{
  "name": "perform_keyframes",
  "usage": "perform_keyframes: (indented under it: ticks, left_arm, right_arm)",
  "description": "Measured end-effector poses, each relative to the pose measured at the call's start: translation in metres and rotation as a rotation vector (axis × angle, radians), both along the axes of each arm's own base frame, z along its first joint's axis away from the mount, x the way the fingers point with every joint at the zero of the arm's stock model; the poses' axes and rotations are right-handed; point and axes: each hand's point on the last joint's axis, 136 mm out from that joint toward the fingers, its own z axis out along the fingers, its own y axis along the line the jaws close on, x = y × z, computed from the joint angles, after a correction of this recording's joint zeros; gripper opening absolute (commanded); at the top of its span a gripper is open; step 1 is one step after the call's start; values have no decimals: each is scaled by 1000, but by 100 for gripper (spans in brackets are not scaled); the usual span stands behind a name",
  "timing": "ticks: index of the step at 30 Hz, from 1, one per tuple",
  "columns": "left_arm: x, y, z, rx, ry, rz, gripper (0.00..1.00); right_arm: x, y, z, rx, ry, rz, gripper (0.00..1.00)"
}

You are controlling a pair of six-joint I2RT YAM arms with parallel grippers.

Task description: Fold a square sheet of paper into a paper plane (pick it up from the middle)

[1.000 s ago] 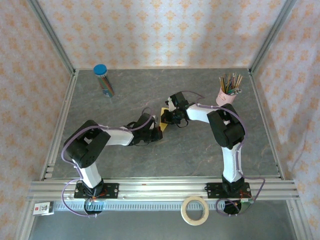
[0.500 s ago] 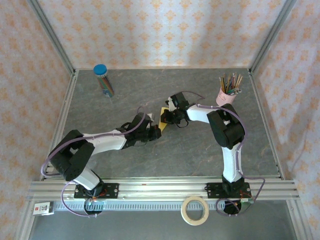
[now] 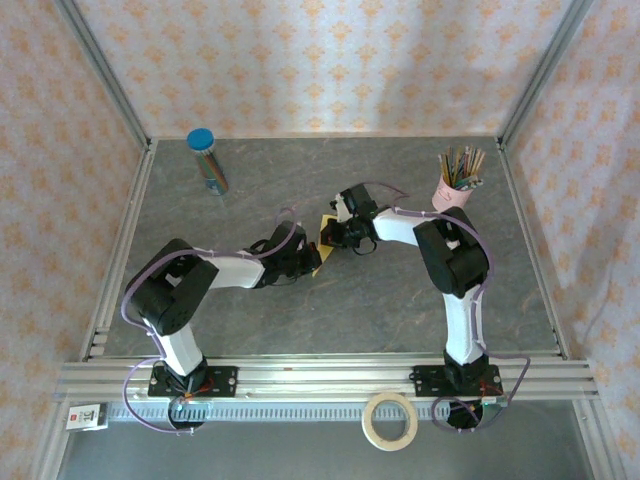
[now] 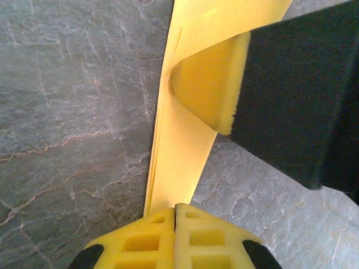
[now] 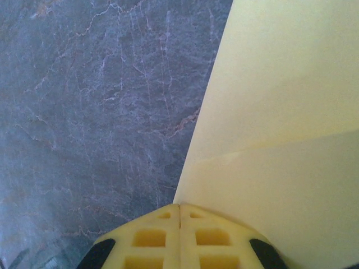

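The yellow sheet of paper (image 3: 324, 228) lies folded in the middle of the grey table, between my two grippers. In the left wrist view it is a narrow layered strip (image 4: 179, 151) running from the top edge down to my left gripper (image 4: 175, 208), whose fingertips are shut and sit on the strip's near end. My right gripper (image 5: 179, 207) is shut too, its tips on the edge of the paper (image 5: 280, 112), where one fold line shows. One yellow right fingertip (image 4: 207, 84) presses against the strip from the right. From above, the left gripper (image 3: 310, 262) and right gripper (image 3: 332, 236) almost meet.
A tube with a blue lid (image 3: 206, 160) stands at the back left. A pink cup of pencils (image 3: 456, 185) stands at the back right. A roll of tape (image 3: 390, 420) lies on the near ledge past the rail. Aluminium frame posts border the table.
The left arm stretched its elbow out low and drew it back; its gripper ends slightly farther up along the paper. The right arm and the paper have hardly moved.
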Motion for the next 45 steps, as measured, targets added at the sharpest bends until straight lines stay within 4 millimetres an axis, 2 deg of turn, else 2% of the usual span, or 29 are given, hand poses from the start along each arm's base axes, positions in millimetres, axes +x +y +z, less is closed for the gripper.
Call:
perform_keyframes:
  ticks: [6, 15, 20, 24, 31, 40, 45]
  left_arm:
    - [-3, 1, -7, 4, 10, -2, 0]
    - [-3, 1, -7, 0, 4, -2, 0]
    - [-3, 1, -7, 0, 5, -3, 0]
    - [-3, 1, -7, -1, 6, -5, 0]
    - [-3, 0, -7, -3, 7, -7, 0]
    - [-2, -1, -4, 14, 13, -24, 2]
    - [14, -12, 16, -2, -31, -31, 9]
  right_arm:
    - [3, 3, 6, 7, -2, 2, 9]
    - [38, -10, 28, 14, -71, -50, 11]
    - [45, -16, 31, -3, -87, -51, 11]
    - [47, -15, 26, -15, -83, -36, 11]
    - [45, -16, 5, -43, -46, -22, 10]
    - [46, -16, 3, -51, -37, -20, 10]
    - [46, -16, 1, -55, -34, -21, 10]
